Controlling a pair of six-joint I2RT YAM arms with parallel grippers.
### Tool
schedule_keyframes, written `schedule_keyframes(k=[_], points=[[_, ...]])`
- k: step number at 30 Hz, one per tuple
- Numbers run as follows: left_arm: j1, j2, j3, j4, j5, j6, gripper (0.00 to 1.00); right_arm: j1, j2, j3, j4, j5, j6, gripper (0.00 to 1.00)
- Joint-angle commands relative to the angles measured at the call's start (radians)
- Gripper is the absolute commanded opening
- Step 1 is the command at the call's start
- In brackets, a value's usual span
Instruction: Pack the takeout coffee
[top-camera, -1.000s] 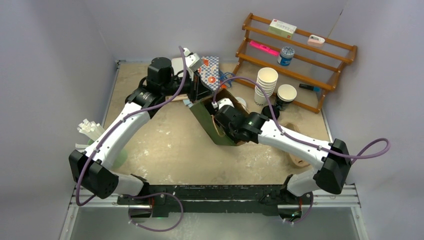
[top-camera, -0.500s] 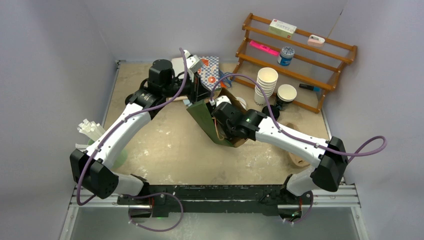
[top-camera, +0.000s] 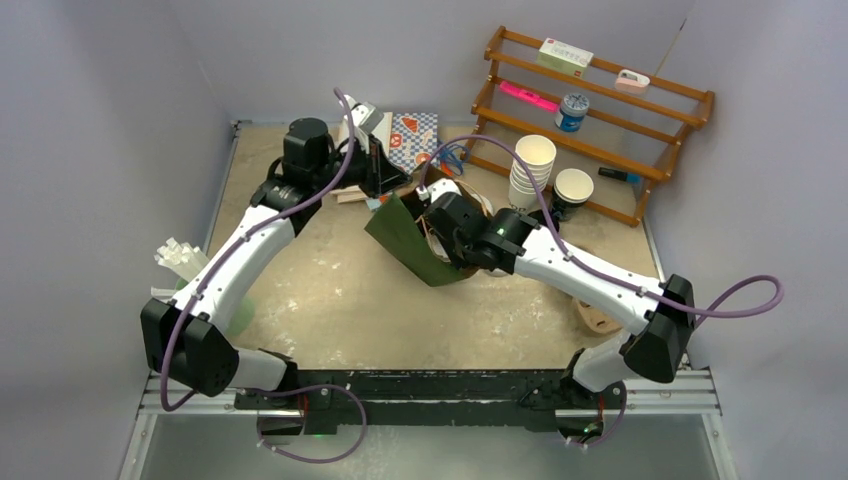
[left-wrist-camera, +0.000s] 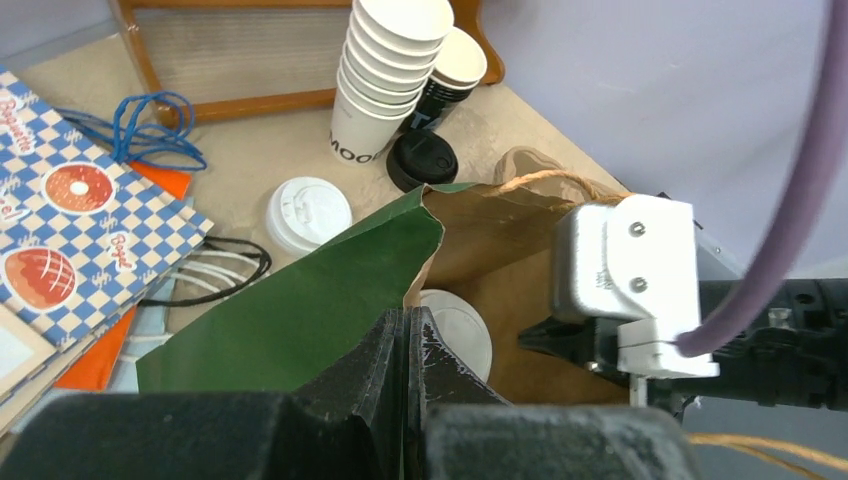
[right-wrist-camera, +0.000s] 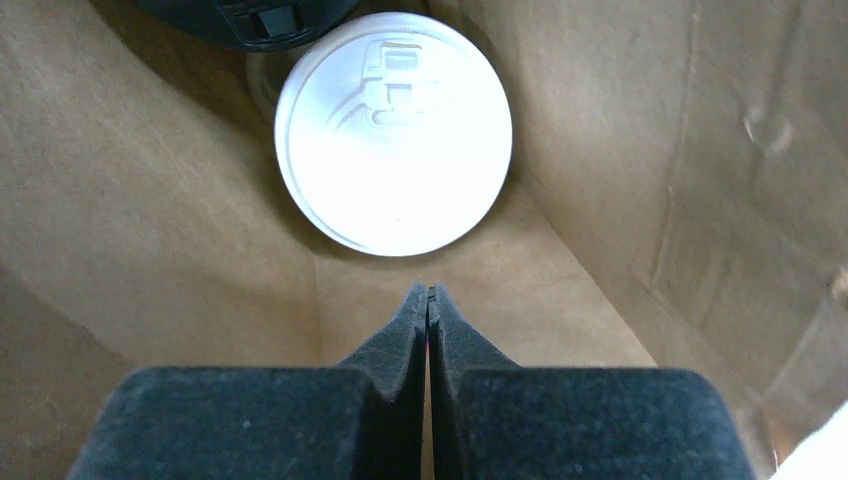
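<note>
Green paper bag (left-wrist-camera: 300, 320), clamped open by my left gripper (left-wrist-camera: 408, 330), holds the white-lidded takeout coffee cup (right-wrist-camera: 393, 130) at twelve o'clock of my right gripper (right-wrist-camera: 428, 295), its fingers together and empty.

paper bag (top-camera: 405, 245) at mid-table, between the two arms. inside it, takeout coffee (right-wrist-camera: 393, 130), just ahead of the right gripper (right-wrist-camera: 430, 295), also within the bag. left gripper (left-wrist-camera: 408, 335) pinched on the bag's rim. beyond the bag, a loose lid (left-wrist-camera: 308, 213), another lid (left-wrist-camera: 422, 160) to its right. behind those, stack of cups (left-wrist-camera: 390, 70), single cup (left-wrist-camera: 455, 70) just beside on the right. patterned packets (left-wrist-camera: 70, 210) to the left. wooden rack (top-camera: 600, 110) at the far right corner.
</note>
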Motion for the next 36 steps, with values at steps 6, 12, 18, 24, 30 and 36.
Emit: schedule_keyframes(k=[6,12,18,24,30,36], points=[[0.061,-0.085,-0.102,0.028,-0.029,-0.072,0.00,-0.002,0.037,0.148,-0.077,0.043,-0.024,0.00],[0.096,-0.133,-0.145,-0.021,-0.081,-0.046,0.00,-0.003,0.058,0.221,-0.085,0.041,-0.027,0.00],[0.102,-0.168,-0.169,-0.077,-0.132,-0.018,0.00,-0.005,0.092,0.324,-0.078,0.037,-0.030,0.00],[0.102,-0.214,-0.186,-0.152,-0.189,0.016,0.00,-0.019,0.166,0.476,-0.120,0.066,-0.017,0.03],[0.102,-0.253,-0.197,-0.221,-0.267,0.025,0.00,-0.039,0.195,0.545,-0.169,0.106,0.024,0.09],[0.102,-0.277,-0.184,-0.264,-0.326,0.023,0.28,-0.043,0.203,0.582,-0.212,0.148,0.052,0.18]])
